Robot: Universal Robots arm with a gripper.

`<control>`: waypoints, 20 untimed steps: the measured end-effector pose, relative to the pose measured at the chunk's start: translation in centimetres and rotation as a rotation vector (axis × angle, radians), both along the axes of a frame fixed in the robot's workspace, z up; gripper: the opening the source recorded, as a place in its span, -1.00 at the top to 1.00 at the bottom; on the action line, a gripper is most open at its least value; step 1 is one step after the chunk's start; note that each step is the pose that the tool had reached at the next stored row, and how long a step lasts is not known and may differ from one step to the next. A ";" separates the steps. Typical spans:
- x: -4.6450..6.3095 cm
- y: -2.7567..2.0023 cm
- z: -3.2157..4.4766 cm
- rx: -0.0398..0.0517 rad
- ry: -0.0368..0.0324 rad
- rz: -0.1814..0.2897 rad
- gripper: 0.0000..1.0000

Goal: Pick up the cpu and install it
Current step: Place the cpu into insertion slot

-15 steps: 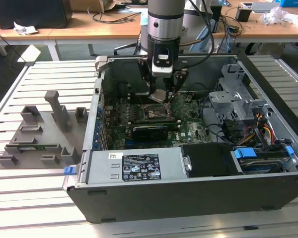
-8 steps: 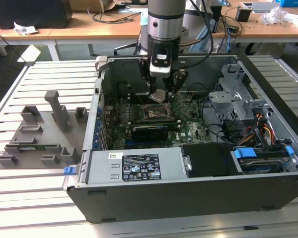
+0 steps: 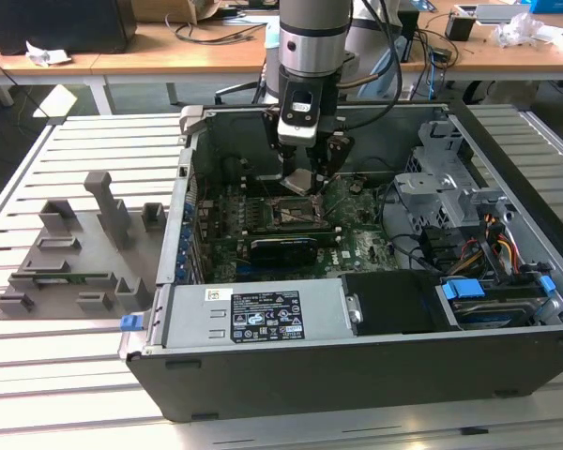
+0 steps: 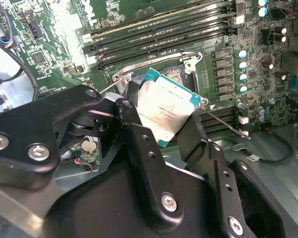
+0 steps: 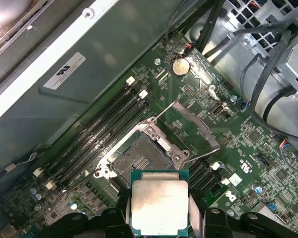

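Jaws shut tight on the cpu (image 5: 160,206), black fingers (image 4: 191,134) pressing two opposite edges; other two edges free. Cpu: square, dull silver-grey lid w/ faint print & scuffs, thin teal-green board rim all round. It hangs just above the socket (image 5: 139,159), clear of it, not seated. Socket cavity bare, metal frame edges exposed. The load plate (image 5: 191,126) is flipped open on the socket's far side, so the room over the socket is free. RAM slots (image 5: 104,126) run close alongside the socket, tight on that side. Beyond the slots, case wall (image 5: 114,44), well apart from socket. Grey fixture tray (image 3: 75,253) lies on slatted bench (image 3: 38,375), outside the case wall, far from socket.
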State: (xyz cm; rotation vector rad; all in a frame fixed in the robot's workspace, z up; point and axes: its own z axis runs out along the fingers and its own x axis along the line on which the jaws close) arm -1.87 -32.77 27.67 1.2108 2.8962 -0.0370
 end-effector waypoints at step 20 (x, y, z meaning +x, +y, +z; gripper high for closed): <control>0.0 0.00 0.00 0.0000 0.0000 -0.125 -0.09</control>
